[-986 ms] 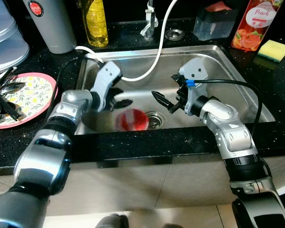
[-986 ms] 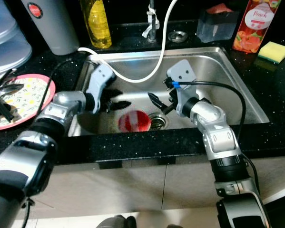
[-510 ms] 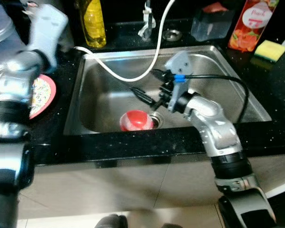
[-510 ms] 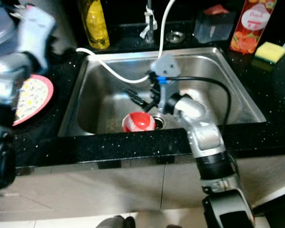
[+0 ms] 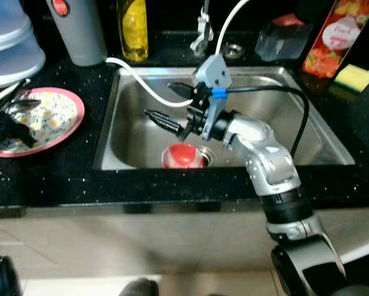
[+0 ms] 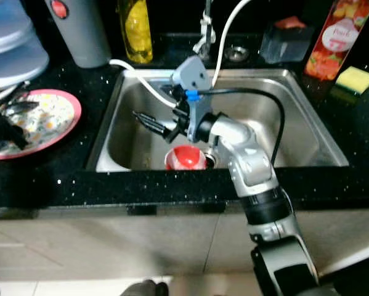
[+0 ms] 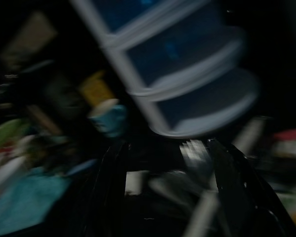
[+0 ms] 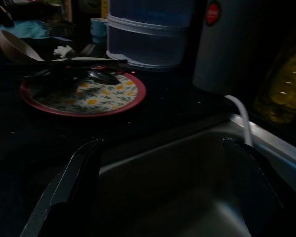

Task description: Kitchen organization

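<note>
The right hand (image 5: pixel 172 106) hangs over the left half of the stainless steel sink basin (image 5: pixel 307 129), near the centre of the frame, with its two black fingers spread apart and grasping nothing. One finger (image 5: pixel 162 120) points toward the left wall of the basin; the other lies near the white flexible hose (image 5: pixel 141 83) that crosses the basin from the tap area. Below the hand, a red rounded cup-like object (image 5: pixel 183 155) rests on the basin floor just beside the drain. On the black speckled countertop (image 5: pixel 67 166) at the left of the frame lies a pink-rimmed floral plate (image 5: pixel 52 114) carrying dark utensils. A grey cylindrical canister (image 5: pixel 79 31) and a yellow liquid bottle (image 5: pixel 133 28) stand along the upper edge. A yellow sponge (image 5: pixel 355 77) and a peach juice carton (image 5: pixel 332 37) occupy the upper right. The left wrist view is dark and blurred; the left hand's state cannot be told.
</note>
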`<state>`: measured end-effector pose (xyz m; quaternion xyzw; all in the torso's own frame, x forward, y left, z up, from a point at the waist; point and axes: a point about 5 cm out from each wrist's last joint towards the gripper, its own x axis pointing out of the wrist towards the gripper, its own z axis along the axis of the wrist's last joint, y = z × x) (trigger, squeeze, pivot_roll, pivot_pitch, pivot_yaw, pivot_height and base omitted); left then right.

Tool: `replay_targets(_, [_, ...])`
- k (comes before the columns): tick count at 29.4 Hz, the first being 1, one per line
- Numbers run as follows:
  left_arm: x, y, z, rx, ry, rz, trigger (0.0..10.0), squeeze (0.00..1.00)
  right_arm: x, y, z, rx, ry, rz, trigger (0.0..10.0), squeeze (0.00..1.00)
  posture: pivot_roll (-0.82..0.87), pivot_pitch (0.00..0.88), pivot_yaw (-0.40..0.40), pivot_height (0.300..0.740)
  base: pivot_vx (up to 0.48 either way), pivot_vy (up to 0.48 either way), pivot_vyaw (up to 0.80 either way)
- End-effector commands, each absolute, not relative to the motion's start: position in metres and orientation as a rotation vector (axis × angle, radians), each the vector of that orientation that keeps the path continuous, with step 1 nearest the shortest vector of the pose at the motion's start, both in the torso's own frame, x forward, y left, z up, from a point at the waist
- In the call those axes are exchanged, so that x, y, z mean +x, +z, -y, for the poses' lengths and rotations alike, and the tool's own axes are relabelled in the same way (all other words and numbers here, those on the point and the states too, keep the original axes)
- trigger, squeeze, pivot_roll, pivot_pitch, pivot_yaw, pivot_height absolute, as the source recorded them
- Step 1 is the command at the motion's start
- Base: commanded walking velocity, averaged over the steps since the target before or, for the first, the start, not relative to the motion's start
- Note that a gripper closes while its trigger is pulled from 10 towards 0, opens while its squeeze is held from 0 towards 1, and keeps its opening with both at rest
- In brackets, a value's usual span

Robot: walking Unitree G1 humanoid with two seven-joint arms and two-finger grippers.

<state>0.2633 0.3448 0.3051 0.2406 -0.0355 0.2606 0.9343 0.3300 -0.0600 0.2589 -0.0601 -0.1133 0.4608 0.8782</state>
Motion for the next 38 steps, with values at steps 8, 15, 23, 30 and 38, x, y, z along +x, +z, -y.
replay_targets(8, [0.231,0.293,-0.382,0.084,0.867,0.076,10.0,0.0,0.333,0.254,0.061,-0.095,0.949,0.21,10.0,0.0,0.18,0.056,0.0,0.74,0.0,0.0,0.0])
replay_targets(15, [0.226,0.28,-0.392,-0.113,0.959,0.072,10.0,0.0,0.332,0.252,0.062,-0.092,0.938,0.204,10.0,0.0,0.17,0.057,0.006,0.74,0.0,0.0,0.0])
replay_targets(23, [0.189,0.283,-0.425,-0.191,1.239,0.139,10.0,0.0,0.33,0.251,0.065,-0.09,0.925,0.205,10.0,0.0,0.16,0.056,0.011,0.74,0.0,0.0,0.0])
replay_targets(30, [0.193,0.284,-0.425,-0.218,1.164,0.124,10.0,1.0,0.331,0.251,0.064,-0.088,0.927,0.206,10.0,0.0,0.17,0.054,0.004,0.74,0.0,0.0,0.0])
replay_targets(38, [0.205,0.285,-0.418,-0.217,1.106,0.141,10.0,1.0,0.33,0.251,0.063,-0.086,0.929,0.208,10.0,0.0,0.16,0.05,0.005,0.74,0.0,0.0,0.0])
